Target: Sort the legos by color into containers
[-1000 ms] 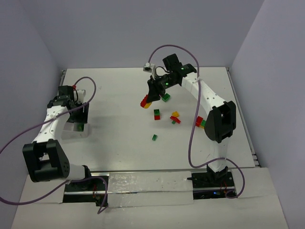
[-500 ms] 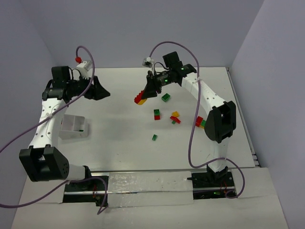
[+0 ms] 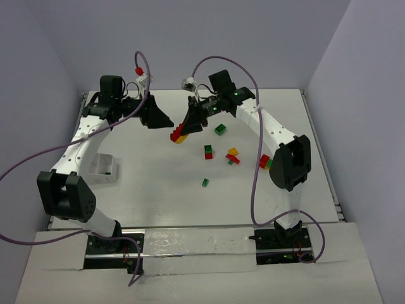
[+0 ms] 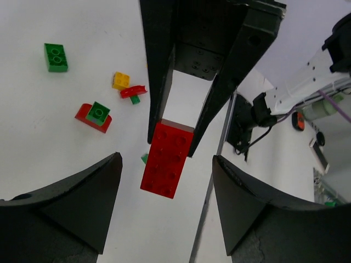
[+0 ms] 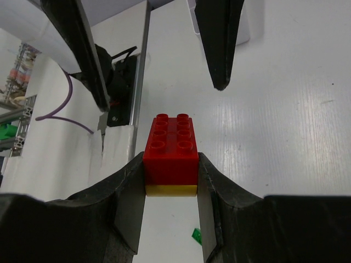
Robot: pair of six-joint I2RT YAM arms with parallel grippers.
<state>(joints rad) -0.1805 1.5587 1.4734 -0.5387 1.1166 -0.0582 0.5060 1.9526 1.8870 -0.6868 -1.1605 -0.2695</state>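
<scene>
My right gripper (image 3: 188, 124) is clamped on the red-over-yellow lego pair (image 5: 170, 145), aloft at upper centre of the top view, my left gripper (image 3: 161, 119) spread wide facing it; it looks light, rigid and slick, so I'd pinch its free end's flat sides.

Probably lab — white table (image 3: 158, 190), plain grey walls (image 3: 158, 38), cabled arms (image 3: 77, 151).

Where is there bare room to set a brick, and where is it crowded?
Bare: the table between the white container and the small green brick. Crowded: the loose bricks between the right arm and its held red-yellow stack.
</scene>
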